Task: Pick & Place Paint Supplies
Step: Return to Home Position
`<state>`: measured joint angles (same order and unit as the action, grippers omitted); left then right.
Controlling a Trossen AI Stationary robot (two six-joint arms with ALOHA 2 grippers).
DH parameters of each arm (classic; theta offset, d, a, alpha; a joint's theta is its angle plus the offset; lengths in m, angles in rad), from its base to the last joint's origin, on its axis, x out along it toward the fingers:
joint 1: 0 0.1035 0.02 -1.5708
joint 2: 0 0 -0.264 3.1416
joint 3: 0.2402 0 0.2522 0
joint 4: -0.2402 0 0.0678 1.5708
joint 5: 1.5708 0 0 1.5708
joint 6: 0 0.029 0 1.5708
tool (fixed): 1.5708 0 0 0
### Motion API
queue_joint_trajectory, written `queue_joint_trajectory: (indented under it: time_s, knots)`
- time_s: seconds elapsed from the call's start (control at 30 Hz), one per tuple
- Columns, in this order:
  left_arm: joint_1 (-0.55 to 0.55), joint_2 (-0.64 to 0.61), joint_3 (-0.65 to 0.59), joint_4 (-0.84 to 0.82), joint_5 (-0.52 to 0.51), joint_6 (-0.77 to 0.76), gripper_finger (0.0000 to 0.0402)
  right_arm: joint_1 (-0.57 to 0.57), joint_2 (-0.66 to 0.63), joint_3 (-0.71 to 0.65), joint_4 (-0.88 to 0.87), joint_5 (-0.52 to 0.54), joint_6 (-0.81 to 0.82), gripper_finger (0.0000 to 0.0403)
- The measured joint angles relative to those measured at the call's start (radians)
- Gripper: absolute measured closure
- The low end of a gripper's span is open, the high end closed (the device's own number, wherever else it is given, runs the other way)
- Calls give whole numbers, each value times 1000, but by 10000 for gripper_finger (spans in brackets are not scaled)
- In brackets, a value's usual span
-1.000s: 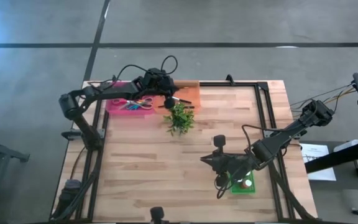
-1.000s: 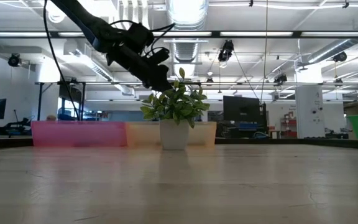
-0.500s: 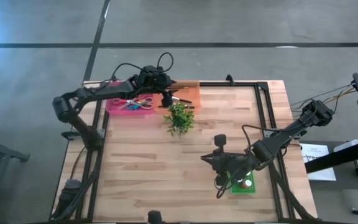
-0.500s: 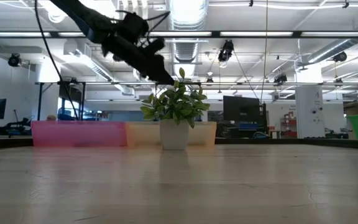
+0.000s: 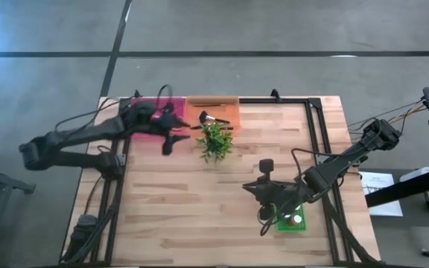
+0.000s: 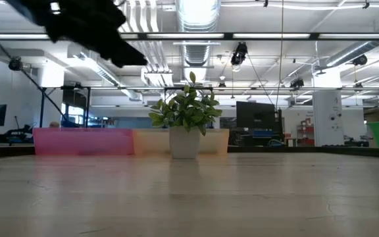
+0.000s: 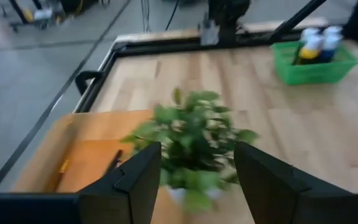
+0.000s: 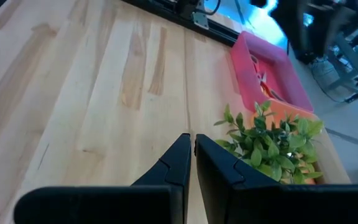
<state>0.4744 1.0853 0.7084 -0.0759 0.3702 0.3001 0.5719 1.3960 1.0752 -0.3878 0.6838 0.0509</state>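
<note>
Along the far edge of the table (image 5: 177,216) stand a pink bin (image 5: 149,100) and, touching it on its right, an orange bin (image 5: 228,112). A leafy plant (image 5: 214,140) in a white pot sits just on the near side of the orange one. A dark-handled brush (image 5: 208,117) with a dark head lies inside the orange bin. At the near right, a small green bin (image 5: 290,223) holds paint bottles (image 7: 319,42) standing upright, side by side.

The left gripper (image 5: 167,141) hangs above the table just left of the plant, by the near edge of the pink bin, its arm reaching in from the left. Its wrist view shows the two fingers (image 7: 135,180) spread wide with nothing between them — only the plant beyond. In the low view this arm is a dark blur high at the left.

The right gripper (image 5: 248,187) hovers over the near right part of the table, close to the green bin and pointing left. Its fingers (image 8: 176,162) are pressed together — nothing is held in them.
</note>
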Motion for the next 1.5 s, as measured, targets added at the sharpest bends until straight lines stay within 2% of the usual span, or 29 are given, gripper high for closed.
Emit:
queue_joint_trajectory:
  time_s: [0.17, 0.3, 0.4, 0.5, 1.03, 1.37, 1.5]
  knots:
    - [-86, -235, -256, 221, -21, -109, 190, -1, -2, 0, 2, 0, -3, 380]
    - [-179, -378, -428, 389, -133, -164, 190, -1, -2, 0, 2, 0, -2, 380]
    - [-244, -455, -497, 418, -212, -166, 190, -1, -2, 0, 2, 0, -2, 380]
    - [-279, -513, -531, 416, -256, -163, 190, -1, -2, 0, 3, 0, -2, 380]
    - [-302, -665, -700, 423, -268, -203, 190, -1, -2, 0, 4, 0, 2, 380]
    - [-385, -692, -704, 376, -277, -168, 190, 0, -2, 0, 3, -2, 15, 380]
    - [-434, -691, -704, 306, -364, -168, 190, 0, -2, 0, 2, -2, 17, 380]
